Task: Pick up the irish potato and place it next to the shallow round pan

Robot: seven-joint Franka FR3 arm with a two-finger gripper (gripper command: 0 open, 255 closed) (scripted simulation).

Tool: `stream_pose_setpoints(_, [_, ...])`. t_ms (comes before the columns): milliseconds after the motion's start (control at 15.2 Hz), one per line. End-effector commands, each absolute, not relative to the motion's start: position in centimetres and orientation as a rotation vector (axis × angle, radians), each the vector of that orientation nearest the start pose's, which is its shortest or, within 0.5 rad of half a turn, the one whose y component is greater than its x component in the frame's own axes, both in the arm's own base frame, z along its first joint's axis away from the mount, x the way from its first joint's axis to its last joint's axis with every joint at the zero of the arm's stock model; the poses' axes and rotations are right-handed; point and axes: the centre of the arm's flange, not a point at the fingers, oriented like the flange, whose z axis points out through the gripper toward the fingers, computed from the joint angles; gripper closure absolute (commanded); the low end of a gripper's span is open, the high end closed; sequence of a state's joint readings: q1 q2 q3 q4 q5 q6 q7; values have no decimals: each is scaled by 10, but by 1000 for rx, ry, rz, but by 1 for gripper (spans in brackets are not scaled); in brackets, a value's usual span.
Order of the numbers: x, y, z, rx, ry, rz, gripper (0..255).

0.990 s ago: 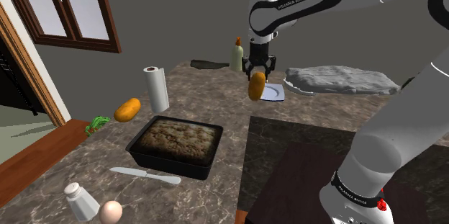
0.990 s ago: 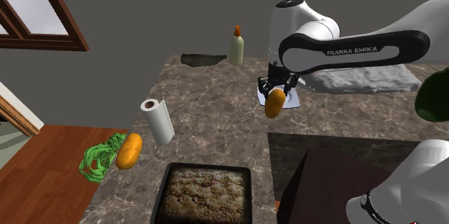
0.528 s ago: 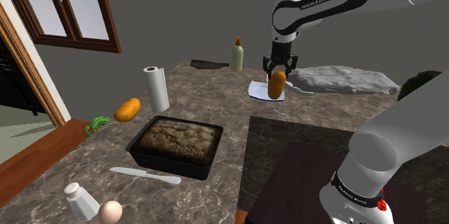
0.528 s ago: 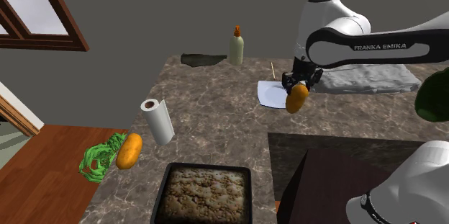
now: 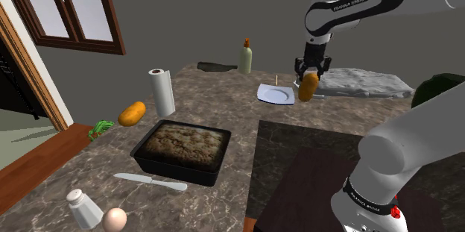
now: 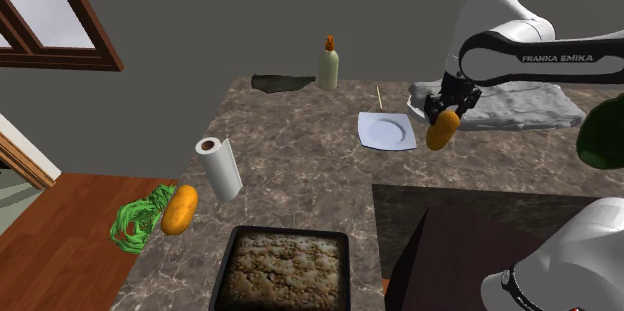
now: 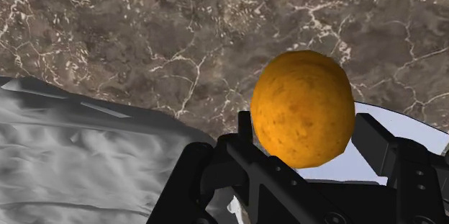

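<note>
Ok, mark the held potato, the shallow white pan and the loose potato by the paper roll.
held potato [image 5: 308, 88], shoulder view, its middle.
shallow white pan [image 5: 275, 94], shoulder view, its bare centre.
loose potato [image 5: 132, 113], shoulder view, its middle.

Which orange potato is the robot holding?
The potato in the air beside the white plate, clasped in the black gripper. The other potato lies by the paper towel roll, with nothing holding it.
</note>
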State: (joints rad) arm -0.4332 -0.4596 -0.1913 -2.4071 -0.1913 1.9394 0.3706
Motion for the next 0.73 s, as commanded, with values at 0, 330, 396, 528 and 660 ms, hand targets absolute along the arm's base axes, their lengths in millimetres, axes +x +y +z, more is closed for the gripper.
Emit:
stream_pose_setpoints(0, [301,-272,476,-2909,1410,38,255])
stream_pose_setpoints(330, [253,-318,476,-2909,1410,38,255])
stream_pose_setpoints(396, [243,-327,476,-2909,1410,38,255])
stream_pose_setpoints(528, [224,-345,476,-2909,1410,38,255])
stream_pose_setpoints(660, [205,-363,476,-2909,1410,38,255])
